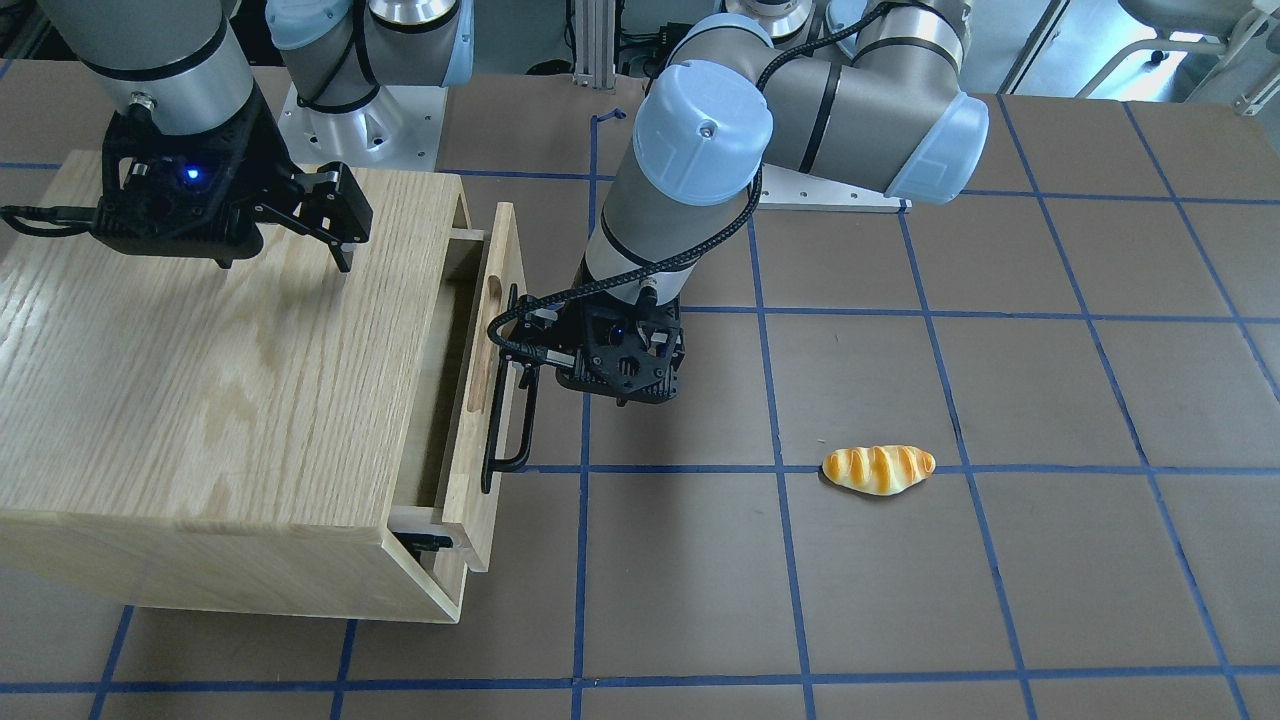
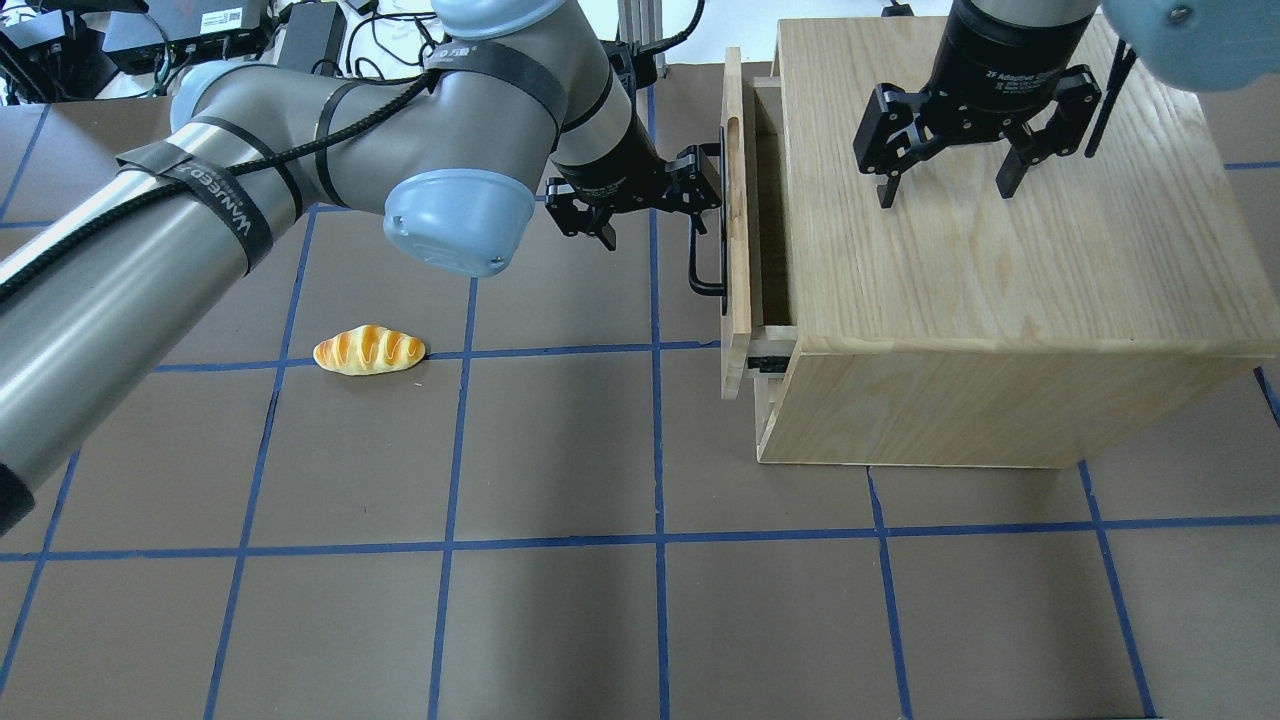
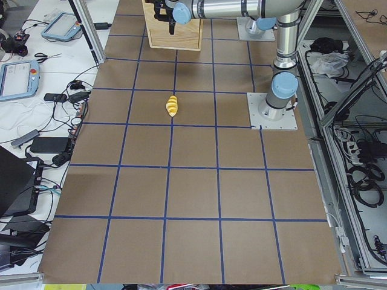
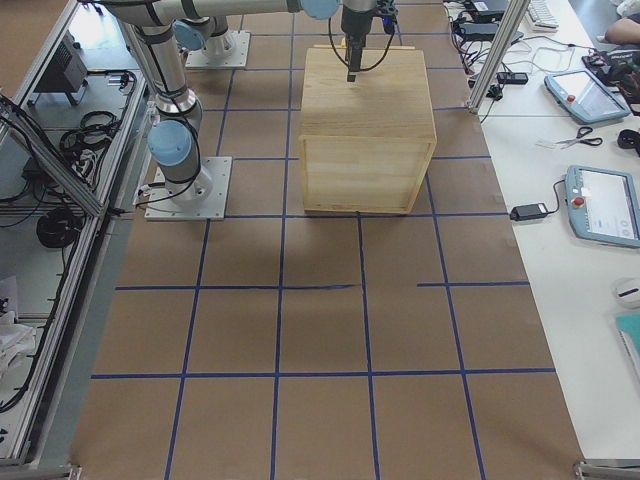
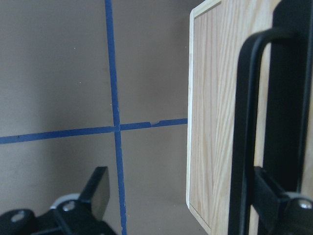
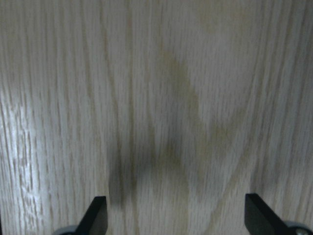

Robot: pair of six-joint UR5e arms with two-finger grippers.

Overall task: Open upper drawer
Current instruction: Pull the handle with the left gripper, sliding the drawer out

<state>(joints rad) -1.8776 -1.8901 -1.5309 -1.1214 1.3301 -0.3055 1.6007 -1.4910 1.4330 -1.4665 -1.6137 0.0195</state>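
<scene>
The upper drawer [image 2: 737, 250] is pulled a short way out of the oak-grain cabinet [image 2: 950, 280], and a gap shows behind its front panel [image 1: 495, 330]. Its black bar handle [image 2: 705, 270] runs along the front and shows close up in the left wrist view [image 5: 244, 122]. My left gripper [image 2: 650, 215] is open at the handle. One finger [image 5: 274, 196] sits behind the bar against the drawer front, the other finger [image 5: 98, 191] hangs over the table. My right gripper [image 2: 947, 188] is open and empty just above the cabinet top [image 6: 161, 98].
A toy bread roll [image 2: 369, 350] lies on the brown table on a blue grid line, left of the drawer; it also shows in the front-facing view [image 1: 878, 469]. The cabinet stands at the table's right side [image 4: 367, 110]. Both arm bases stand behind it.
</scene>
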